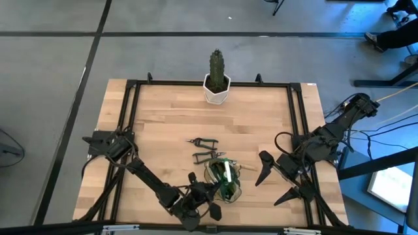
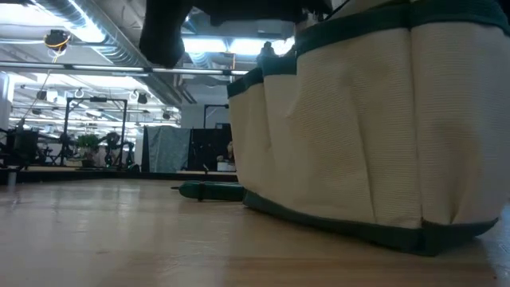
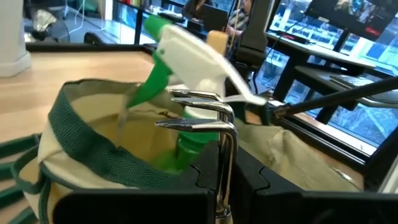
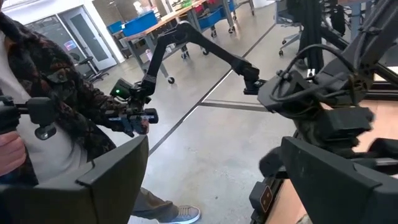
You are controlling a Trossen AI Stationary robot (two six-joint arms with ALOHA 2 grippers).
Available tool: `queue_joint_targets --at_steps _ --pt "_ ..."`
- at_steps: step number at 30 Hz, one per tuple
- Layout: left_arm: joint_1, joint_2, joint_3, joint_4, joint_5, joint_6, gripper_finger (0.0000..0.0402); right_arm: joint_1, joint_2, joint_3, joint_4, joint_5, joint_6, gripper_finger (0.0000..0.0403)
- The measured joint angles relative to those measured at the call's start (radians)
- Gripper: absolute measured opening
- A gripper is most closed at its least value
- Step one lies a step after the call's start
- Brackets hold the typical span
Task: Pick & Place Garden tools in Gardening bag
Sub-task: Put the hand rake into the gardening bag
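Note:
The olive and tan gardening bag [image 1: 221,181] [image 3: 81,134] stands on its base near the table's front edge. In it stands the green sprayer [image 3: 186,50] with its white head, and a wooden handle [image 3: 217,40] sticks up behind it. My left gripper [image 1: 208,196] [image 3: 221,186] is at the bag's near side, shut on a metal fork [image 3: 199,109] whose tines reach over the bag's opening. Two dark hand tools [image 1: 202,140] [image 1: 206,156] lie on the table beyond the bag. My right gripper [image 1: 277,183] [image 4: 217,186] hangs open to the bag's right, holding nothing. My left gripper pinches the fork's bare metal neck [image 3: 222,168] between its two fingers, just behind the tines. The fingers come nearly level from the table's near side and lie along the fork. The fork is lifted clear, tines forward above the bag's rim; its handle is hidden by the gripper.
A green cactus in a white pot [image 1: 216,81] stands at the table's far edge. A black frame [image 1: 130,117] runs along the table's sides. In the low view a green-handled tool [image 2: 211,191] lies on the table left of the bag [image 2: 358,143]. A person [image 4: 37,124] stands beyond the table.

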Motion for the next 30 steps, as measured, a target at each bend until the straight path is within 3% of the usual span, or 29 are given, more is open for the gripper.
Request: queue_joint_targets --at_steps 3,6,16,30 --pt "-0.001 0.000 0.000 0.011 0.007 0.013 0.0006 -0.007 0.000 0.000 0.000 0.003 0.004 0.0367" --pt "0.000 0.000 0.000 -0.015 0.050 -0.075 0.0009 -0.015 0.000 0.000 0.001 0.002 0.005 0.0367" --pt "-0.038 0.000 0.000 0.038 0.055 -0.083 0.0060 -0.040 0.000 0.000 0.000 0.002 0.018 0.0367" --pt "-0.061 0.000 0.022 0.128 0.023 -0.068 0.0178 -0.040 0.000 0.000 0.001 0.001 0.051 0.0367"
